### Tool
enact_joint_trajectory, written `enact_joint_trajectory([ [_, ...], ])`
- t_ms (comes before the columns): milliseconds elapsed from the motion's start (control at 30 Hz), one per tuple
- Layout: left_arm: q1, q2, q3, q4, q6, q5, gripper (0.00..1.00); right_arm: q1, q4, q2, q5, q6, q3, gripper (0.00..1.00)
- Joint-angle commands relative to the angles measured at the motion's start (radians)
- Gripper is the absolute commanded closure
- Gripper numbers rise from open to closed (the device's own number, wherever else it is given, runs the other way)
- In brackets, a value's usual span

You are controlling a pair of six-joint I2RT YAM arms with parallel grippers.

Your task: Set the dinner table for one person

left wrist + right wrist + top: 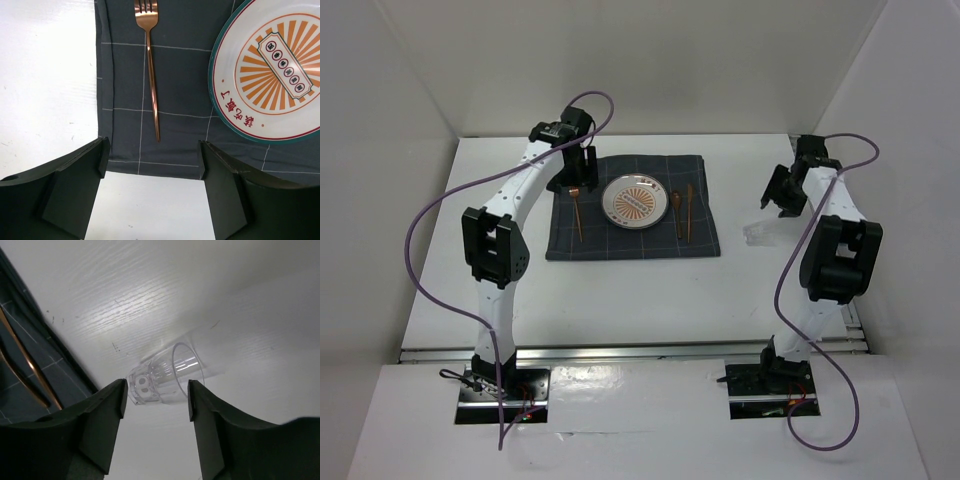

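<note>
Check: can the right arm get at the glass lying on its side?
Probably yes: the right claw hangs open over the glass, with nothing between them.

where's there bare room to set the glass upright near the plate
Bare tabletop runs wide between the mat's near edge and the arm bases, and a narrower strip lies between the mat's right edge and the tipped glass. The mat itself is crowded: fork, plate, spoon.

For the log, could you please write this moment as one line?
left gripper open near fork; right gripper open near toppled glass; plate on mat
</note>
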Motion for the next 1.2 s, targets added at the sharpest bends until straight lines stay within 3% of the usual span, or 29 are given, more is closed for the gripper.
enact_joint_trajectory([
  [0, -0.003, -0.038, 0.01, -0.012, 0.018, -0.016, 0.12, -0.005, -0.042, -0.058, -0.004, 0.002, -0.007, 0.26],
  [133, -0.012, -0.038, 0.019, -0.012, 0.018, -0.016, 0.12, -0.005, -0.028, -0.081, -0.004, -0.008, -0.068, 0.08],
  [333, -0.021, -0.038, 0.019, -0.031, 0.027, -0.025, 0.12, -0.005, 0.016, -0.058, -0.092, -0.017, -0.108, 0.08],
  [667, -0.021, -0.038, 0.019, -0.04, 0.027, -0.036, 0.12, -0.005, 0.068, -0.059, -0.176, -0.026, -0.149, 0.32],
  [1000, -0.03, -0.038, 0.019, -0.04, 0.027, -0.045, 0.12, -0.005, 0.097, -0.029, -0.215, -0.035, -0.149, 0.34],
  [1167, -0.03, -0.038, -0.001, -0.04, 0.027, -0.054, 0.12, -0.005, 0.076, -0.019, -0.143, -0.044, -0.111, 0.34],
])
